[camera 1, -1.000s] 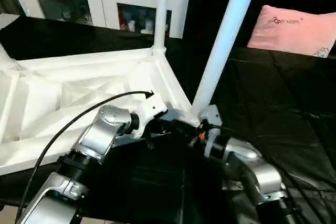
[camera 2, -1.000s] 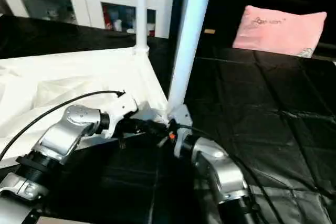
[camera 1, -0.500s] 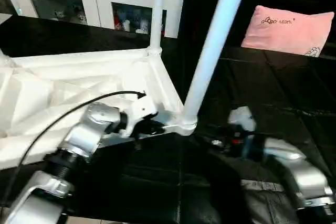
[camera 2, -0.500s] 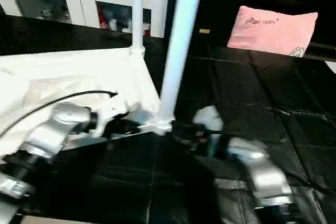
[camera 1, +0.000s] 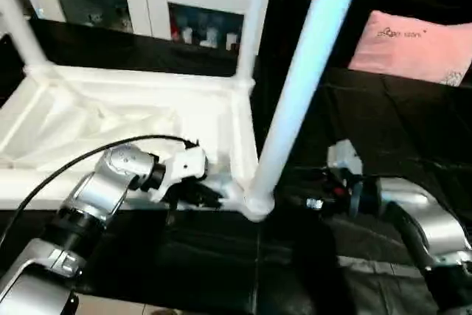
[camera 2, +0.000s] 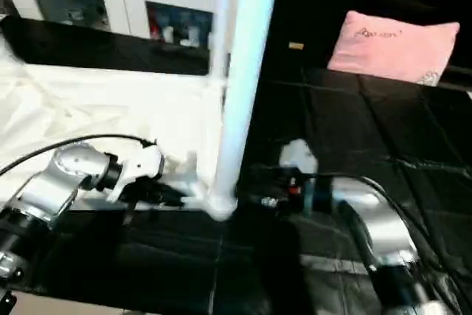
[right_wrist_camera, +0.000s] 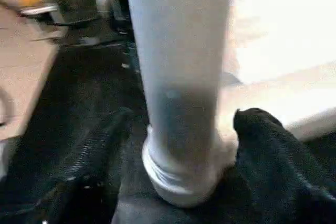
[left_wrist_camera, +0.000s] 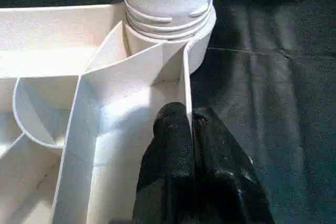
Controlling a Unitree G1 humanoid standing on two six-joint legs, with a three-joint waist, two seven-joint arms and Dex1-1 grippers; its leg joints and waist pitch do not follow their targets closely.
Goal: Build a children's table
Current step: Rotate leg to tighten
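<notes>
From the head views, the upturned tabletop (camera 1: pixel 133 116) is lying on the black cloth (camera 1: pixel 398 123), with the near leg (camera 1: pixel 295 101) rising from its corner socket toward 1 o'clock. The left gripper (camera 1: pixel 210 195) is working at the rim at 9 o'clock of that socket.

In the left wrist view, its fingers (left_wrist_camera: pixel 173 150) are pinching the thin rim wall; that steadying grip should be kept firm.

In the right wrist view, the right gripper (right_wrist_camera: pixel 184 145) is standing spread on either side of the leg's base, touching nothing I can make out. Re-gripping low and square would probably seat it best.

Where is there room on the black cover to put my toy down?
Bare black cover lies between the nearest leg and the pink pillow. It is crowded at the tabletop corner, where the left gripper pinches the rim and the right gripper straddles that leg.
</notes>
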